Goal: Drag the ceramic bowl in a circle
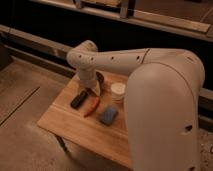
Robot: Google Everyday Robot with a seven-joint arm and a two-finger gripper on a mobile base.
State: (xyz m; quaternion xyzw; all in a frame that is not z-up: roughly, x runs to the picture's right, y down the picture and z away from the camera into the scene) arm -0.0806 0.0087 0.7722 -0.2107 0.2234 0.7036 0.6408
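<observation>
The ceramic bowl is a small dark reddish-brown round shape near the back edge of the wooden table. Most of it is hidden behind my wrist. My gripper hangs down from the white arm and shows at the bowl's left front side in the picture. Whether it touches the bowl cannot be told.
A black block lies left of the gripper, with an orange-red object beside it. A blue sponge-like block lies in front, and a white cup stands to the right. My large arm shell covers the table's right side.
</observation>
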